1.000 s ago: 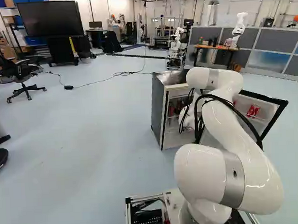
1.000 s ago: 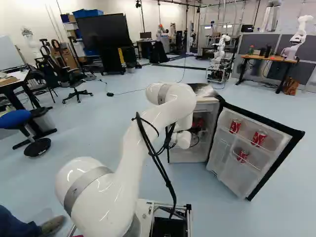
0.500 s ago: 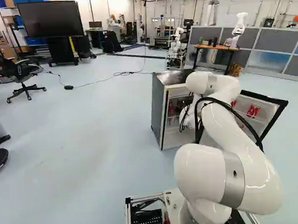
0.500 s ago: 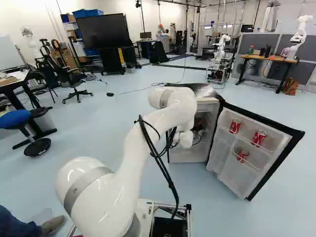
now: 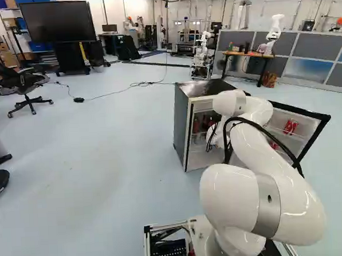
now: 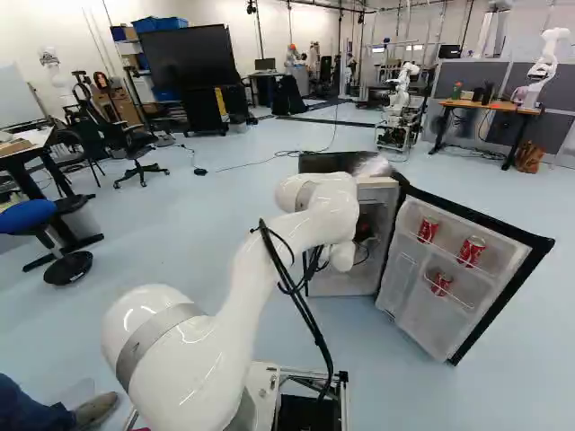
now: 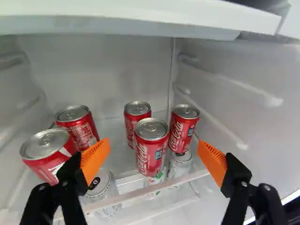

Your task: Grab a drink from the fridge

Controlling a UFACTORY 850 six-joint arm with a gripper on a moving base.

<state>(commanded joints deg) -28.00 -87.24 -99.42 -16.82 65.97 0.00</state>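
Observation:
The fridge (image 5: 185, 130) stands with its door (image 6: 449, 278) swung out and its inside facing the arm. In the wrist view my gripper (image 7: 153, 151) is open inside it, with nothing gripped. A front red can (image 7: 150, 149) stands upright on the clear shelf, ahead of the gap between the orange pads. Behind it are a rear red can (image 7: 136, 123) and another red can (image 7: 183, 130) near the side wall. Two more red cans (image 7: 78, 129) (image 7: 49, 157) stand by the other finger. Silver cans (image 7: 104, 190) show below the shelf. The arm hides the gripper in both base views.
A white ledge (image 7: 140, 16) spans the fridge above the cans. Red cans (image 6: 471, 250) sit in the door racks. My arm's black cables (image 6: 301, 301) hang beside it. Another robot (image 6: 544, 67) stands by the far table (image 6: 490, 106).
The arm's upper part has come lower and moved forward, towards the fridge. The base, the fridge and its door have stayed in place.

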